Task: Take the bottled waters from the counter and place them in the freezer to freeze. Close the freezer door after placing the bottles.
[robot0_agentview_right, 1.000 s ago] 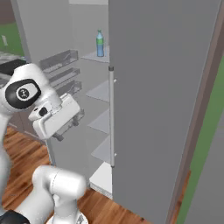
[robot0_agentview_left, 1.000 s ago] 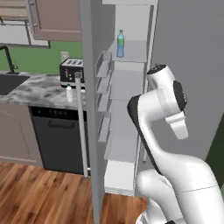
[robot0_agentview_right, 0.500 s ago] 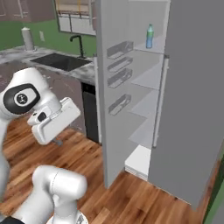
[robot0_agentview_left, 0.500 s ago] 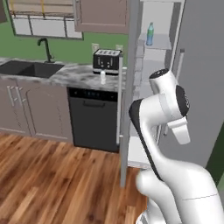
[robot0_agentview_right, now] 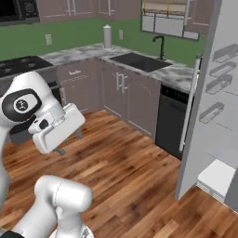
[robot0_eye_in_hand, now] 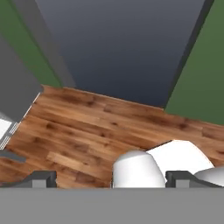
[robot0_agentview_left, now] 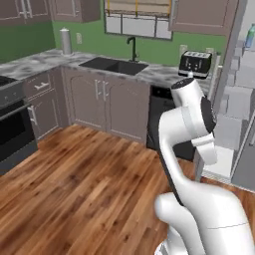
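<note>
In the left base view, one blue bottle (robot0_agentview_left: 250, 36) stands high on a freezer (robot0_agentview_left: 238, 94) shelf at the right edge, and the surface (robot0_agentview_left: 159, 73) carries a toaster (robot0_agentview_left: 195, 63). In the right base view, the freezer door (robot0_agentview_right: 200, 107) stands open. In the hand view, the claw (robot0_eye_in_hand: 109, 178) is wide open and empty above the floor (robot0_eye_in_hand: 87, 135). A bottle looks light, smooth and a little soft; I would grip its middle.

toaster (robot0_agentview_left: 195, 63) on stone top | paper towel roll (robot0_agentview_left: 65, 41) by wall | black oven (robot0_agentview_left: 15, 130) left | wood floor (robot0_agentview_left: 84, 184)
</note>
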